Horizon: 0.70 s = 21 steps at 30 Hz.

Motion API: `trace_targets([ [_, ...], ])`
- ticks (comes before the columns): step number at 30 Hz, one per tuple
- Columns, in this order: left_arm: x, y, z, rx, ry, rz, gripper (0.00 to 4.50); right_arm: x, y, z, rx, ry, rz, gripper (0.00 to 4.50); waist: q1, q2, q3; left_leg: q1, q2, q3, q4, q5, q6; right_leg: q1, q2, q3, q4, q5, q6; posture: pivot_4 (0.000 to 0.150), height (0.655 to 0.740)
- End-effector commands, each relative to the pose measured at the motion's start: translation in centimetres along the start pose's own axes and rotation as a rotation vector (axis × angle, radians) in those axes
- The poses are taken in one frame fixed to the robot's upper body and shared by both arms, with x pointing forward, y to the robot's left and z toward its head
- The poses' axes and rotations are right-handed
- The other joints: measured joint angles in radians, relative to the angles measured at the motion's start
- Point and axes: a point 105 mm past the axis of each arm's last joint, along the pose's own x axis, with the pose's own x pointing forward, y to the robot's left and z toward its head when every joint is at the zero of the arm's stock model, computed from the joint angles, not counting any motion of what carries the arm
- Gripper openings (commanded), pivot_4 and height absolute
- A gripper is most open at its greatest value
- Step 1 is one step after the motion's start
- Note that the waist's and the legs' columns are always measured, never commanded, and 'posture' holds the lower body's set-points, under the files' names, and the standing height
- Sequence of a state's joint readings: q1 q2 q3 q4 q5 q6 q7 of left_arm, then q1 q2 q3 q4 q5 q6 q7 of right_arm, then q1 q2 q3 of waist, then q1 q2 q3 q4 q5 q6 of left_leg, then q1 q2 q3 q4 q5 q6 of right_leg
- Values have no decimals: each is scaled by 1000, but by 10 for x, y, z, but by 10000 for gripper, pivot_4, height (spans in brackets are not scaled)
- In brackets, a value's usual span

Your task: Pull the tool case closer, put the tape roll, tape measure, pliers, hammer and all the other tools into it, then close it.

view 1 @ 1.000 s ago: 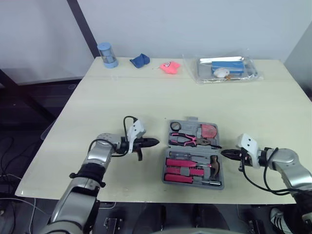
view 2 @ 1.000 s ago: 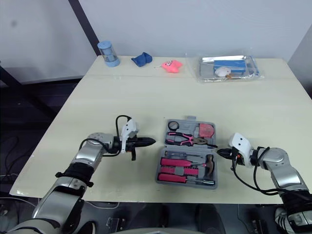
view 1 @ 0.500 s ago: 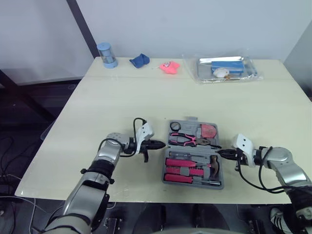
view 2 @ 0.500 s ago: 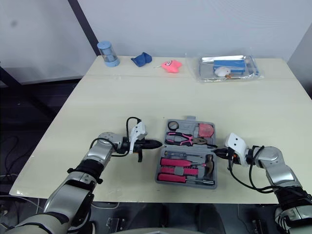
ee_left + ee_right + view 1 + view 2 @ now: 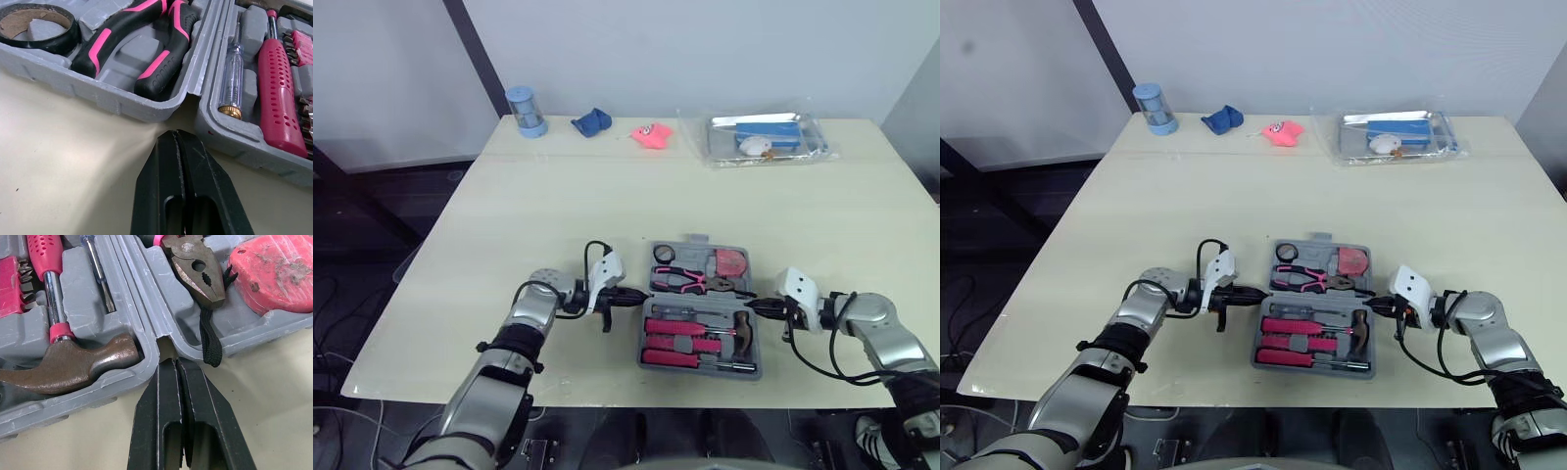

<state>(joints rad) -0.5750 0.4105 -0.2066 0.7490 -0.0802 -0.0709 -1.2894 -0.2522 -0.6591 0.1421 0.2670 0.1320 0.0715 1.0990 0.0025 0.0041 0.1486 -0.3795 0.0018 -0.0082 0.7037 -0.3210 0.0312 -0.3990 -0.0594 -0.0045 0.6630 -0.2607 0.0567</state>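
The grey tool case [image 5: 700,298] lies open at the table's front middle. Its far half holds the black tape roll [image 5: 665,255], the pink-handled pliers [image 5: 690,282] and the red tape measure [image 5: 734,262]. In the near half lie pink-handled screwdrivers [image 5: 281,98] and the hammer [image 5: 68,364]. My left gripper [image 5: 631,296] is shut, its tip just short of the case's left side by the hinge gap. At the hinge notch on the case's right side sits the tip of my right gripper [image 5: 762,307], also shut and holding nothing.
Along the table's far edge stand a blue cylinder [image 5: 525,110], a blue cloth [image 5: 591,121], a pink object [image 5: 653,133] and a clear tray [image 5: 769,139] with items. Bare tabletop surrounds the case.
The left gripper has moved right up to the case's left side. The right gripper has stayed at its right side. Both stay shut; the case has not moved.
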Motion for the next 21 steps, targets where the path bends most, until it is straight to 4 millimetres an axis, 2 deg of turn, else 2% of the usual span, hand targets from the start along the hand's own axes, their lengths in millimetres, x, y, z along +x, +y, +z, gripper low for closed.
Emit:
trace_targets([
  [1, 5, -4, 5, 24, -10, -18, 0, 1, -1, 11, -39, -36, 5, 533, -2, 0, 0, 0, 0, 0, 0, 0, 0, 0, 0, 0, 0, 0, 0, 1500, 7400],
  [11, 13, -11, 10, 27, -27, -45, 0, 7, 3, 16, -43, -60, 29, 533, -11, 0, 0, 0, 0, 0, 0, 0, 0, 0, 0, 0, 0, 0, 0, 1500, 7400],
  [17, 16, -24, 13, 29, -28, -97, 0, 6, 6, 16, -40, -66, 44, 533, -12, 0, 0, 0, 1, 0, 0, 0, 0, 0, 0, 0, 0, 0, 0, 1500, 7400],
  [21, 15, -41, 10, 32, 3, -150, 0, 5, 14, 14, -24, -65, 83, 533, -12, 0, 0, 0, 1, 0, 0, 0, 0, 0, 0, 0, 0, 0, 0, 1500, 7400],
])
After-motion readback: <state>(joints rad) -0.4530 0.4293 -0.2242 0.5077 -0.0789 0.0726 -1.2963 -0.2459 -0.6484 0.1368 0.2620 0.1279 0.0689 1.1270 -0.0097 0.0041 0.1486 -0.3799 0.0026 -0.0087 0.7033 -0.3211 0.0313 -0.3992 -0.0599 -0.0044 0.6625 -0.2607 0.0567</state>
